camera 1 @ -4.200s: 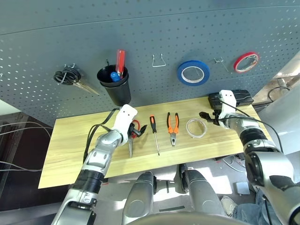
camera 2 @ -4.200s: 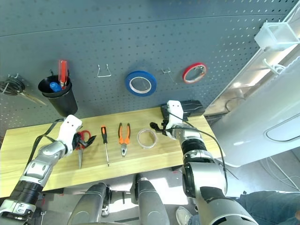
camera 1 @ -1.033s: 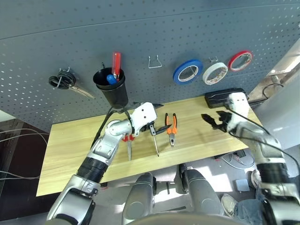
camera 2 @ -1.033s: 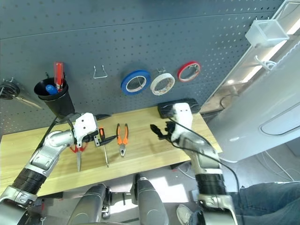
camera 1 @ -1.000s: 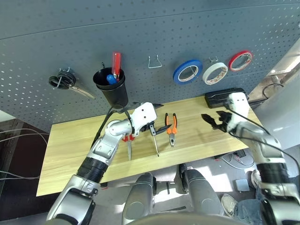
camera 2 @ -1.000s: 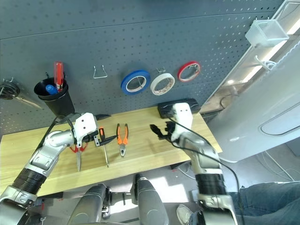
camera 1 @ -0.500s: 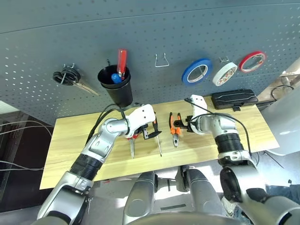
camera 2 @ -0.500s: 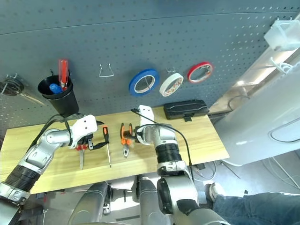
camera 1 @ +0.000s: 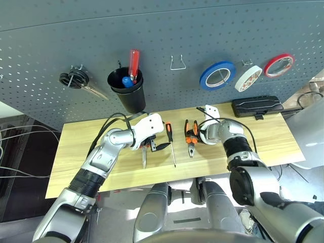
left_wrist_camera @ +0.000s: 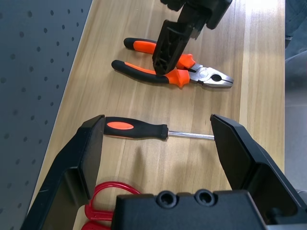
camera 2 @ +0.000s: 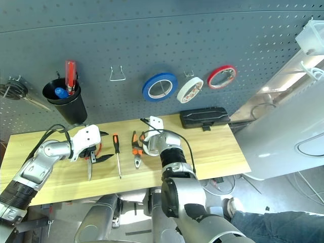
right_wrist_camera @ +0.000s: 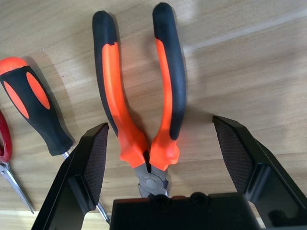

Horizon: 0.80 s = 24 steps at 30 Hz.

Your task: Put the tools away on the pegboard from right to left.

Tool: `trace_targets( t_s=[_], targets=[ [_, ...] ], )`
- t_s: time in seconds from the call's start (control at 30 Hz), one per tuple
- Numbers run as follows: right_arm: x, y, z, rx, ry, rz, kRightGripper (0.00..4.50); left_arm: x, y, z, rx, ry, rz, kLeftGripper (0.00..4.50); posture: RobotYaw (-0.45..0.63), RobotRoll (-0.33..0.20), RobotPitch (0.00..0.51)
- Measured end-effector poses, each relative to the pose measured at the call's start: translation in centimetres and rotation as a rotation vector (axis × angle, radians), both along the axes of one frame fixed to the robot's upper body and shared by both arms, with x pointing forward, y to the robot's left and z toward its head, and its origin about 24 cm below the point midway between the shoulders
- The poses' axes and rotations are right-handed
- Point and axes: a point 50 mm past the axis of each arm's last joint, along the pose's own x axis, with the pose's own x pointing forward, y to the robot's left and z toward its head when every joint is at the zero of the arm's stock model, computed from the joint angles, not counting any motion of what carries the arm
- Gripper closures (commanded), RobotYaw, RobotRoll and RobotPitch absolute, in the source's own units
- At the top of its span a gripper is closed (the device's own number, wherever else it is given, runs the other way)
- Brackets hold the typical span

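Note:
The orange-and-black pliers [camera 1: 191,137] lie on the wooden table [camera 1: 101,167], and my right gripper [camera 1: 195,134] is low over them, open, with one finger on each side of the handles [right_wrist_camera: 112,96]. The slim screwdriver [camera 1: 170,140] lies just left of the pliers. My left gripper [camera 1: 156,145] hangs open between the screwdriver and the red-handled scissors [camera 1: 145,152], holding nothing. On the pegboard [camera 1: 202,30] the whitish tape roll [camera 1: 248,78] hangs on a hook between the blue and red rolls.
A blue tape roll [camera 1: 217,76] and a red one [camera 1: 280,65] hang on the board. Left of them are a bare wire hook [camera 1: 177,63], a black cup [camera 1: 126,93] holding a red screwdriver, and a dark bundle [camera 1: 73,80]. A black case [camera 1: 257,106] lies at the table's back right.
My right arm swung in from the table's right side and lowered its open gripper over the pliers. The left gripper stayed by the screwdriver and scissors. The camera shifted slightly.

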Motion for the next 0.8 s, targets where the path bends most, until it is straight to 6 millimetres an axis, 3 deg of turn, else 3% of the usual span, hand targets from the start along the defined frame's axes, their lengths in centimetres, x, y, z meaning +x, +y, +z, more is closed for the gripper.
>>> trace_targets(
  t_s=[0.17,0.4,0.57,0.7,0.8],
  targets=[
    [-0.1,0.5,0.0,0.013,0.042,0.017,0.02,-0.3,0.4,-0.5,0.013,0.047,0.004,0.00,0.11,0.000,0.262],
    [-0.4,0.8,-0.2,0.031,0.084,0.005,2.29,-0.5,1.0,-1.1,0.041,0.112,0.039,0.00,0.11,0.000,0.257],
    [-0.3,1.0,0.2,0.032,0.088,0.026,2.54,-0.6,1.1,-1.2,0.042,0.116,0.041,0.00,0.10,0.000,0.253],
    [-0.5,1.2,1.6,0.009,0.054,0.190,3.62,-0.6,1.1,-1.3,0.040,0.109,0.050,0.00,0.10,0.000,0.249],
    [-1.2,0.3,2.6,-0.007,0.016,0.319,3.70,-0.8,1.2,-1.4,0.032,0.092,0.062,0.00,0.08,0.000,0.243]
  ],
)
